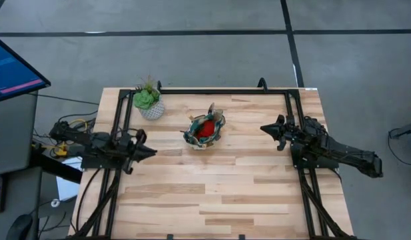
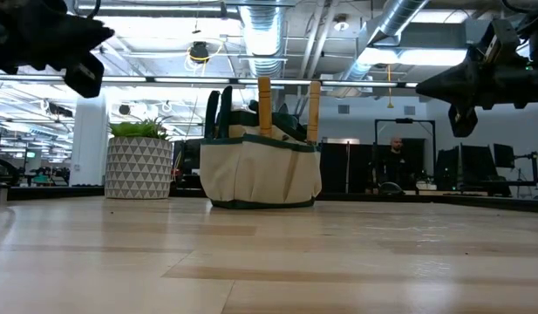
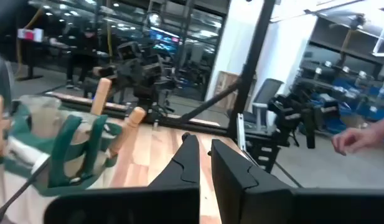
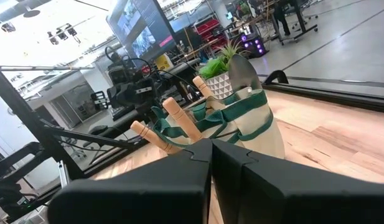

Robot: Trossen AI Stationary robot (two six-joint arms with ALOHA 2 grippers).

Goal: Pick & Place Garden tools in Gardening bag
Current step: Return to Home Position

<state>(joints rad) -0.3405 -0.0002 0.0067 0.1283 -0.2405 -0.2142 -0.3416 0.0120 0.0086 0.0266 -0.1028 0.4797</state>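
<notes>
Handles (image 2: 264,103) of wood, two, stand out of the gardening bag (image 2: 260,170) in the low view; only the high view shows a red item (image 1: 206,129) inside. The bag sits on the table (image 1: 258,193) near the plant pot (image 2: 138,166). Both closed and empty, the left claw (image 1: 154,152) and right claw (image 1: 264,128) hover either side.

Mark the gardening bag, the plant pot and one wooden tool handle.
gardening bag (image 2: 260,174), low view, beige front panel.
plant pot (image 2: 139,170), low view, patterned side wall.
wooden handle (image 2: 264,105), low view, shaft above the bag rim.
</notes>
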